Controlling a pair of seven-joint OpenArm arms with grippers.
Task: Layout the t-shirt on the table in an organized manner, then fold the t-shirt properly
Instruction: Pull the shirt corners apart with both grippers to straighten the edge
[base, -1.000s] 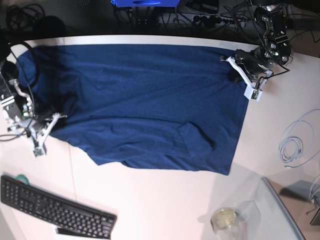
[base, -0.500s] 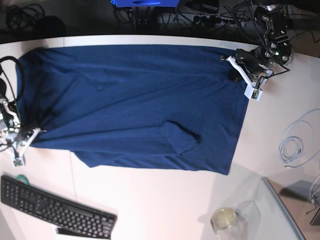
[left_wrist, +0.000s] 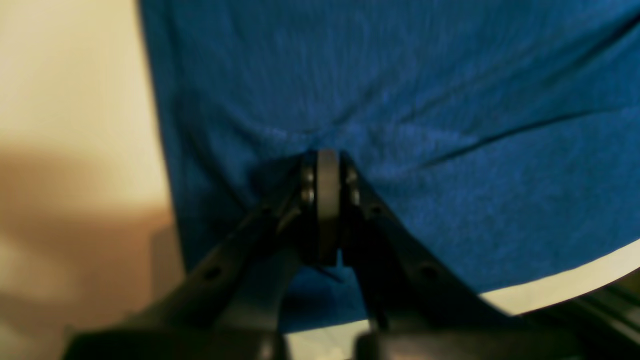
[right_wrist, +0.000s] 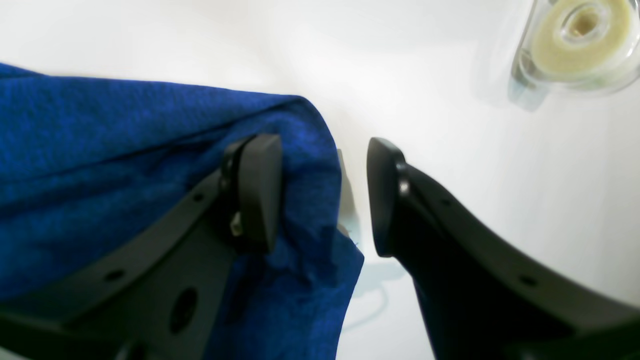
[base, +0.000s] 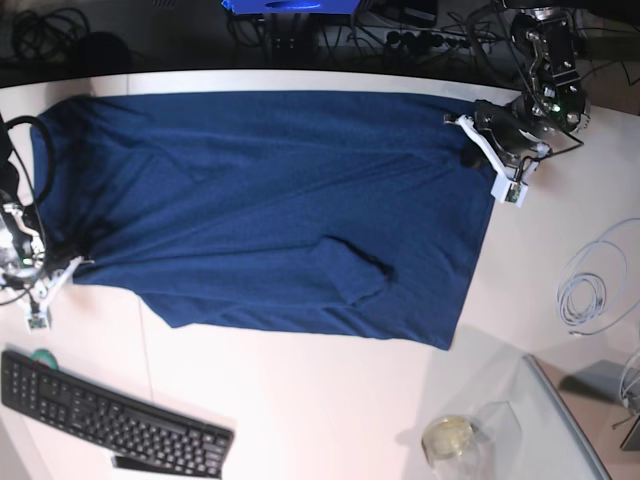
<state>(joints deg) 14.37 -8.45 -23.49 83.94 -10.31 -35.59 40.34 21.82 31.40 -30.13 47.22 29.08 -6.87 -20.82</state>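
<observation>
The dark navy t-shirt (base: 270, 200) lies spread flat over most of the white table (base: 300, 420), with one sleeve folded over its lower middle. My left gripper (base: 468, 150) is at the shirt's far right edge, and the left wrist view shows that gripper (left_wrist: 327, 185) shut on a pinch of the t-shirt (left_wrist: 400, 100). My right gripper (base: 68, 268) is at the shirt's near left corner. In the right wrist view this gripper (right_wrist: 322, 195) is open, with the t-shirt (right_wrist: 100, 175) corner draped against the left finger (right_wrist: 257, 190) and partly in the gap.
A black keyboard (base: 110, 420) lies at the front left. A grey translucent tray (base: 560, 420) and a clear container (base: 450, 437) sit at the front right, with a coiled white cable (base: 590, 290) on the right. A clear holder with a pale roll (right_wrist: 575, 45) lies ahead of the right gripper.
The right arm pulled the shirt's near left corner leftward, drawing the cloth flatter, then its jaws opened. The left gripper stayed shut on the right edge.
</observation>
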